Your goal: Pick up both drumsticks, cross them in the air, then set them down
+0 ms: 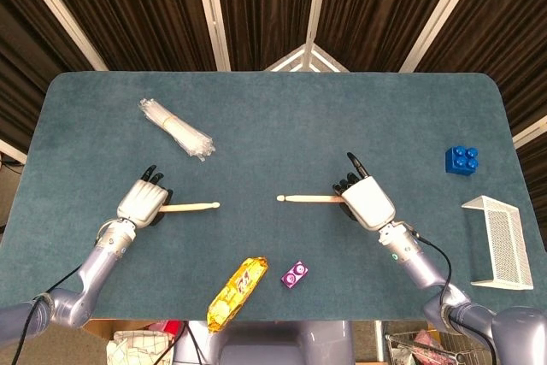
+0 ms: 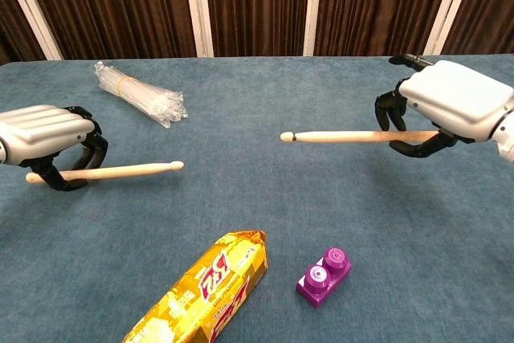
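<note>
The left hand [image 2: 44,136] holds one drumstick [image 2: 120,171] low over the table [image 1: 273,117], tip pointing right. The right hand [image 2: 450,102] holds the other drumstick [image 2: 353,136], tip pointing left, well apart from the first. Only the head view shows the blue block [image 1: 461,160] and the white basket [image 1: 500,241]; I cannot tell what is in it.

White-backed left hand [image 1: 142,202], black fingers [image 1: 150,174], seemingly grey arms

Bare tabletop [image 1: 273,126] between the two drumstick tips. Snack packet [image 1: 237,292] and purple brick [image 1: 295,275] crowd the near edge; straw bundle [image 1: 175,128] far left.
</note>
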`<state>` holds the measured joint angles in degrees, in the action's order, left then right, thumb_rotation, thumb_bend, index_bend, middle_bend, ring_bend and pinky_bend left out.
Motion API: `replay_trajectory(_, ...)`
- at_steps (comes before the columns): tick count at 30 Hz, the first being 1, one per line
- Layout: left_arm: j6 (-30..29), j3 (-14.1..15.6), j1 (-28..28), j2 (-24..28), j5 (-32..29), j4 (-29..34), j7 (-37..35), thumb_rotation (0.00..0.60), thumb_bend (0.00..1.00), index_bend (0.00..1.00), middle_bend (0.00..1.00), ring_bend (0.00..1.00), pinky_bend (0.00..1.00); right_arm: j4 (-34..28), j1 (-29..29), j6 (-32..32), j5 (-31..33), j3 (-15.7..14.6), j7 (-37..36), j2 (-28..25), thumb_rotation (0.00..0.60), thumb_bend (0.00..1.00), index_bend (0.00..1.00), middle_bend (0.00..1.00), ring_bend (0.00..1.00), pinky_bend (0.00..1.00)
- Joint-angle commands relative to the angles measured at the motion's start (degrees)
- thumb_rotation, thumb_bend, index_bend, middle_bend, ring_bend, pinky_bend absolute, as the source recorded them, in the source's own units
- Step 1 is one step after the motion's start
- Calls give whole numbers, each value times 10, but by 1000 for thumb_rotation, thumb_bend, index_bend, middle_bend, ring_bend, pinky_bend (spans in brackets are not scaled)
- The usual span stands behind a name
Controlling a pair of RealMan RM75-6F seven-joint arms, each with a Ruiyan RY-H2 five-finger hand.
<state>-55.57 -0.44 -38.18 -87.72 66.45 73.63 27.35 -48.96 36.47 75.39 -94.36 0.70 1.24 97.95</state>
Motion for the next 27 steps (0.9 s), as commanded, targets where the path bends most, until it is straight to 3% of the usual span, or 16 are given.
replay_trajectory(1, 4, -6, -1, 3, -16, 8, 23, 600, 531, 613, 600, 160, 0, 5, 1, -10, 4, 1, 2, 5, 600, 486, 767, 711, 452, 0)
replay_trajectory(18, 7, -12, -11, 38, -82, 62, 129, 600, 529, 391, 464, 94, 0, 19, 4, -44, 25, 13, 2, 28, 600, 485, 767, 711, 452, 0)
replay_trajectory(23, 3, -15, -12, 48, -109, 81, 153, 600, 528, 270, 263, 12, 0, 13, 3, -47, 29, 16, 8, 28, 600, 485, 766, 711, 452, 0)
replay_trajectory(27, -6, -22, -12, 69, -121, 114, 155, 600, 396, 125, 65, 0, 0, 12, 6, -52, 31, 19, 18, 30, 600, 485, 766, 711, 452, 0)
